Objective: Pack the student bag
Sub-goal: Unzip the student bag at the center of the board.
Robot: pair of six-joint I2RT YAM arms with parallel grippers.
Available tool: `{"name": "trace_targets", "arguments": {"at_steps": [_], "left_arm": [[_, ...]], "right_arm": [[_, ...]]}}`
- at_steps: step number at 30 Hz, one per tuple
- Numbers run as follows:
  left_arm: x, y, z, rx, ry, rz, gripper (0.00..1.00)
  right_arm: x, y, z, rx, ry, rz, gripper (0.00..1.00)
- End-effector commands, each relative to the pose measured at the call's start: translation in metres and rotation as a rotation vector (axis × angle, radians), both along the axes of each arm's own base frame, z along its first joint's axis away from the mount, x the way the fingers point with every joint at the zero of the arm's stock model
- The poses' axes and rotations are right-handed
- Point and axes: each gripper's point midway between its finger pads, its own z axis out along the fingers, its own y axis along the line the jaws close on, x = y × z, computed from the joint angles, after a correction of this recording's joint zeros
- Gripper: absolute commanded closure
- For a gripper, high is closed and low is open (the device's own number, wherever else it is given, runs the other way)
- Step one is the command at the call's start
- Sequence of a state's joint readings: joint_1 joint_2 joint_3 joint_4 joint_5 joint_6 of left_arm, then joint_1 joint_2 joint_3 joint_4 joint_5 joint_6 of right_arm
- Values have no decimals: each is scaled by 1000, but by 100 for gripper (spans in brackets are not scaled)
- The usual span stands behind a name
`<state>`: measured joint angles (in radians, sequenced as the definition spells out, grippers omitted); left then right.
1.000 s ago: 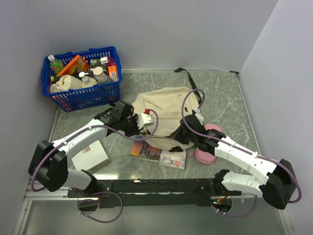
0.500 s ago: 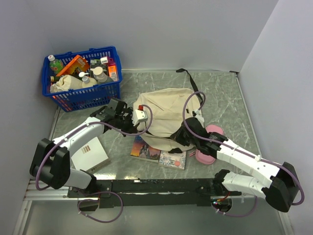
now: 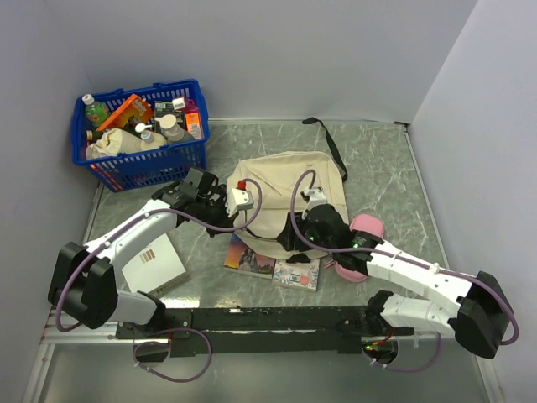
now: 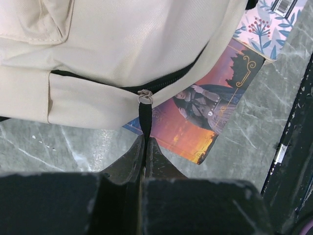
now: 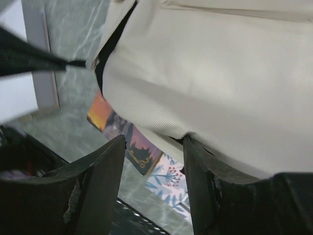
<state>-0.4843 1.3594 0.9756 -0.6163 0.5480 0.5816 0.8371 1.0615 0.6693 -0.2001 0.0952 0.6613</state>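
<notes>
The student bag is a cream fabric backpack lying flat mid-table, its black zipper running along the near edge. My left gripper is shut on the black zipper pull and shows at the bag's near-left corner in the top view. My right gripper stands open at the bag's near edge; one finger touches the fabric and nothing is between the jaws. Two books, one orange-purple and one pale floral, lie partly under the bag.
A blue basket full of bottles and packets stands at the back left. A white box lies near the left arm. A pink pouch rests right of the bag, under the right arm. A black strap trails behind the bag.
My right gripper has opened and shifted left along the bag's near edge. The left gripper kept its hold on the zipper pull and drew slightly left.
</notes>
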Motion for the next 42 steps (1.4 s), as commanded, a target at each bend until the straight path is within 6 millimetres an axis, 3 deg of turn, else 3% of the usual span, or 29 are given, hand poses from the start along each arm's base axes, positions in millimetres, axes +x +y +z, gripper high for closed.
{"name": "trace_targets", "arguments": {"at_steps": [1,13,20,24,27,30,31,34,42], "left_arm": [[5,-4,7,-5,-5,16,99],[12,-7,13,-23,-22,38,99],[14,-16,34,-73,-16,36,99],[13,-20,50,-105,-22,32,99],[13,-20,54,-111,-29,32,99],[11,-18,51,-106,-29,32,99],[10,-18,49,-104,-25,34,99],[9,-16,43,-95,-21,39,99],[24,-6,16,-17,-37,82,99]], "right_arm": [[-15,24,15,-22,-219,341,41],[-4,41,13,-250,-360,618,31],[7,54,-19,-469,-386,681,29],[9,56,-35,-506,-361,686,31],[11,56,-40,-504,-364,650,38],[15,55,-39,-481,-392,603,65],[15,51,-39,-475,-402,589,79],[13,50,-26,-426,-438,554,98],[0,34,-19,-386,-443,530,100]]}}
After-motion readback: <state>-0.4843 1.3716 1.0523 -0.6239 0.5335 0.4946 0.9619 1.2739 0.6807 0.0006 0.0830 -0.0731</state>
